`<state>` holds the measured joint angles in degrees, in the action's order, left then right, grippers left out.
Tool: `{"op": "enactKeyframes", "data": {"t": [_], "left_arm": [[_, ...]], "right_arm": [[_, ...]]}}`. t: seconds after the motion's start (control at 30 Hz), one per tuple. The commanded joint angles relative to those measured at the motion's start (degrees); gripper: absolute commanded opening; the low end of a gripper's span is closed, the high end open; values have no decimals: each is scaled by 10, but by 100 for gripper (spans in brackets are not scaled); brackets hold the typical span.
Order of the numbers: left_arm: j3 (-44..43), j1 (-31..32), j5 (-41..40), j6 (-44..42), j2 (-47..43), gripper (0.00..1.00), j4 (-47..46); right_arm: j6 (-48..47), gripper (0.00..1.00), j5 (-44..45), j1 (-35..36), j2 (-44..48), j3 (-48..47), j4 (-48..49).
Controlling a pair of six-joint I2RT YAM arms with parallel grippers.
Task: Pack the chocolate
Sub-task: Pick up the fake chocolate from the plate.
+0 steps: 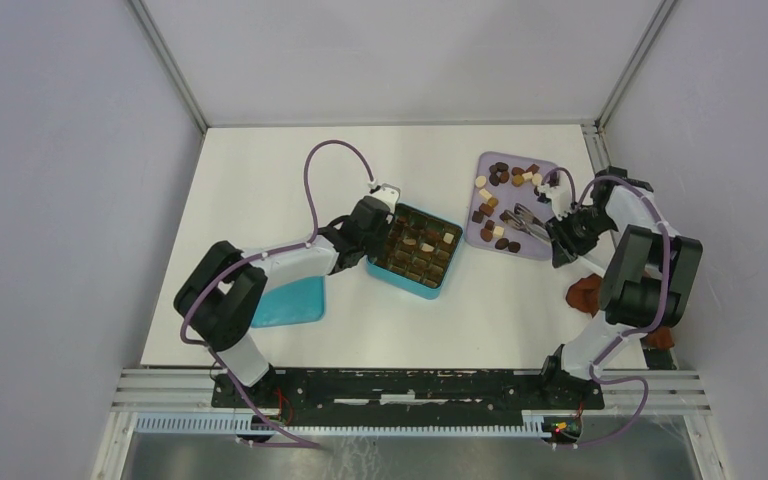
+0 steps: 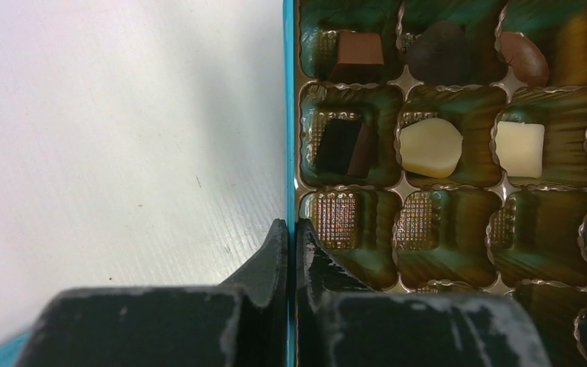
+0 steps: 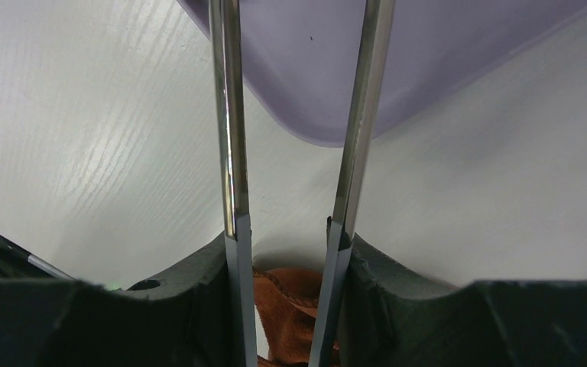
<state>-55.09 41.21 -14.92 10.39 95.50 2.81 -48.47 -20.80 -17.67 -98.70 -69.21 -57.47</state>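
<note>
The left gripper (image 2: pixel 291 229) has its jaws pinched tight on the near wall of the teal box (image 2: pixel 288 115), one finger outside it and one inside. Just past the fingers lie empty gold-green cups. Farther in, several cups hold chocolate (image 2: pixel 429 147), among them a white round, a white square, a dark block, a brown block, a dark round and a brown oval.

The right gripper (image 3: pixel 290 245) grips the metal tongs (image 3: pixel 229 153), with a finger pressing on each arm from outside. The two arms stand apart, only partly squeezed. Their tips run out of the wrist view, and the top view is too small to show whether they hold anything.

The tongs reach over the lavender tray (image 1: pixel 550 250), where most of the loose pieces lie scattered. Behind the right fingers sits a reddish-brown cloth (image 3: pixel 290 306). A teal lid (image 1: pixel 285 300) lies on the white table (image 1: pixel 260 180) beside the left arm.
</note>
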Motion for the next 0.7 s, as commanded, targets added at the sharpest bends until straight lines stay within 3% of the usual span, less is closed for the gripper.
{"op": "enactKeyframes", "data": {"t": [0.0,0.27,0.5,0.67], "left_arm": [[-22,0,-2,18,2,2,-34],[-25,-1,1,18,7,2,-32],[-26,-1,1,18,9,2,-32],[-24,-2,0,17,9,2,-32]], "right_arm": [[1,45,19,11,-10,-5,25],[13,41,35,38,-39,-24,33],[16,2,39,40,-35,-37,37],[20,0,40,39,-17,-41,43]]}}
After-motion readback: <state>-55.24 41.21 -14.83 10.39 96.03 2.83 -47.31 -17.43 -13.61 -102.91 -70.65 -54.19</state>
